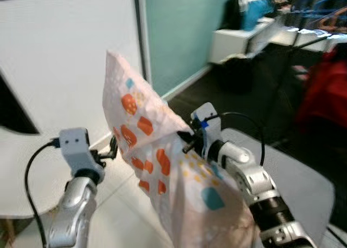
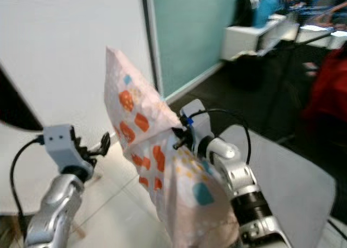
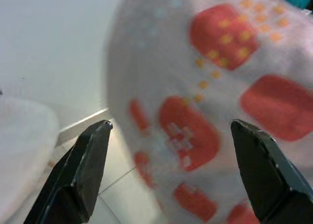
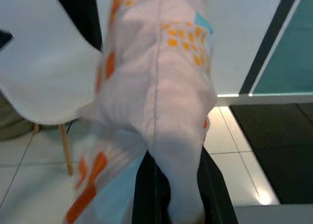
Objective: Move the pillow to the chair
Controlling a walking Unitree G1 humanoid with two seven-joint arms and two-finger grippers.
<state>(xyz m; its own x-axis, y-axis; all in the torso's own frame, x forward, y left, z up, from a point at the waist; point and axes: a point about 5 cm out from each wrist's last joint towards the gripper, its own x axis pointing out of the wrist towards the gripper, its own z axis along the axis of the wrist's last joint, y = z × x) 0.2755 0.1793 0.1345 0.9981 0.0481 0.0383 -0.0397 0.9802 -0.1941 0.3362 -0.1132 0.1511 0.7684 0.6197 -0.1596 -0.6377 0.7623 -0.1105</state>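
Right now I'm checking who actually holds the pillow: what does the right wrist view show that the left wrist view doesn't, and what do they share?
Right wrist view only: the right end effector shut on a bunched edge of the pillow, a white chair on wooden legs behind it, and a dark floor strip below a teal wall.

Left wrist view only: the left end effector open, its fingers spread on either side of the pillow's orange patches, apparently not touching.

Shared: the pillow itself, the white wall and pale floor tiles.
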